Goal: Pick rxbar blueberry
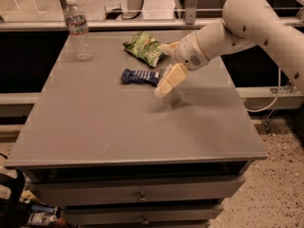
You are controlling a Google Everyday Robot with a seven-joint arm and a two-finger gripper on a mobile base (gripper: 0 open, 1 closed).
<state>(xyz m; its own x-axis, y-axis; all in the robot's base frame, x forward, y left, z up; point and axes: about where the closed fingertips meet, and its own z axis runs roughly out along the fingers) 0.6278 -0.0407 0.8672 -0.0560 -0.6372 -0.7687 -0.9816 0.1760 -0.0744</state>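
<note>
The rxbar blueberry (139,76), a small flat dark blue wrapper with white lettering, lies on the grey table (118,137) left of centre. My gripper (161,70) hangs just above the table at the bar's right end. It is open, with one cream finger (168,80) slanting down beside the bar and the other (167,47) near the green chip bag (145,47). The gripper holds nothing. The white arm reaches in from the upper right.
A clear plastic water bottle (78,30) stands at the table's back left corner. The crinkled green bag lies just behind the bar. The table has drawers at its front, and a rail runs behind it. Clutter sits on the floor at lower left.
</note>
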